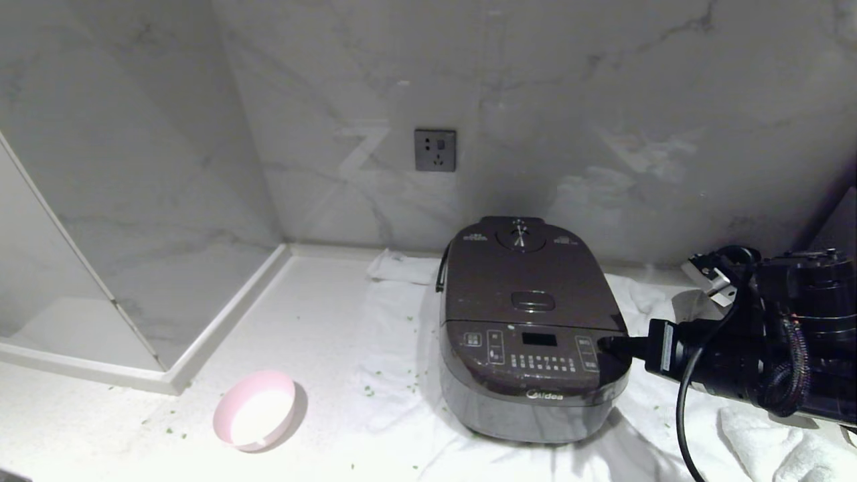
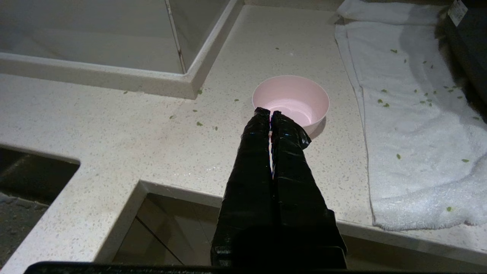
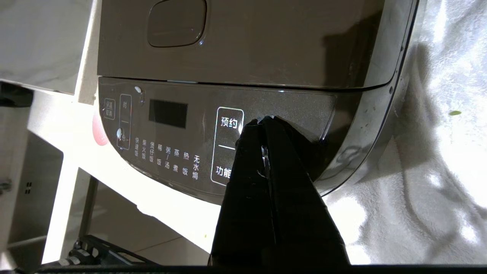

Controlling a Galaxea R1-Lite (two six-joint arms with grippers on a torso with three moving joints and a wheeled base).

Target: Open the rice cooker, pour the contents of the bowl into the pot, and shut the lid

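Nearest, at about seven o'clock on the counter in the head view, the bowl (image 1: 255, 410) sits upright and looks empty, pale pink inside and outside. Small green bits (image 1: 369, 390) lie scattered on the stone and on the white towel (image 1: 395, 348) around it. In the left wrist view the left gripper (image 2: 270, 112) hangs high above the counter, well short of the bowl, with its fingers pressed together and nothing between them. The bowl looks light and thin-walled (probably plastic), so a pinch on the rim should lift it, though the smooth wall could slip.

Further in, at about five o'clock, the rice cooker (image 1: 532, 335) stands on the towel with the lid (image 1: 529, 281) down flat. The right gripper (image 1: 606, 345) comes in from three o'clock, clenched on nothing, its tip at the right end of the control panel (image 3: 182, 129), beside the printed buttons; whether it touches the glossy face I cannot tell. The cooker looks heavy and stiff, and its casing is slick, so the lid is best worked through the oval release button (image 1: 533, 300) at the lid's middle, not by its edges.

Beyond, at twelve o'clock, a wall socket (image 1: 435, 150) sits in the marble backsplash.
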